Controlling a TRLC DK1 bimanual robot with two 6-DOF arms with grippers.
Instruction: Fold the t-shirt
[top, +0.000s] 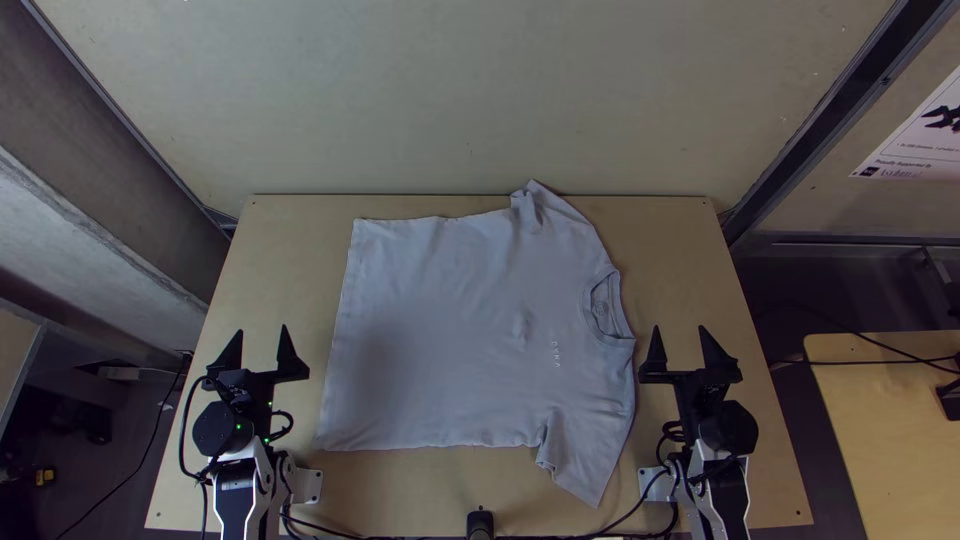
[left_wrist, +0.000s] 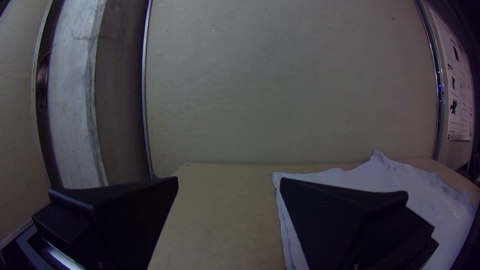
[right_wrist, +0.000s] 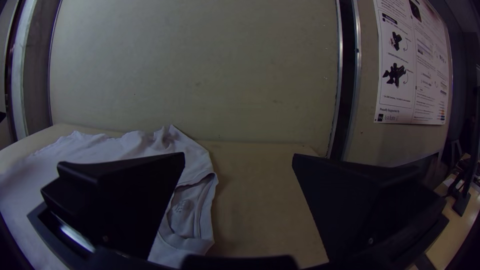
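The light grey t-shirt (top: 440, 330) lies spread on the table, its hem toward the left and its collar toward the right; one sleeve points to the far edge, the other to the near edge. Left of the hem, my left gripper (top: 262, 350) stands open and apart from the cloth. My right gripper (top: 683, 350) is open just right of the collar, holding nothing. In the left wrist view the shirt (left_wrist: 400, 200) runs behind one finger of the left gripper (left_wrist: 229, 187). The right wrist view has the collar (right_wrist: 192, 210) beside the open right gripper (right_wrist: 239, 162).
Bare wood of the table (top: 275, 260) borders the shirt on its left, with more to the right. A pale wall panel (top: 470, 90) rises behind the far edge. Black cables (top: 590, 534) run along the near edge between the arm bases.
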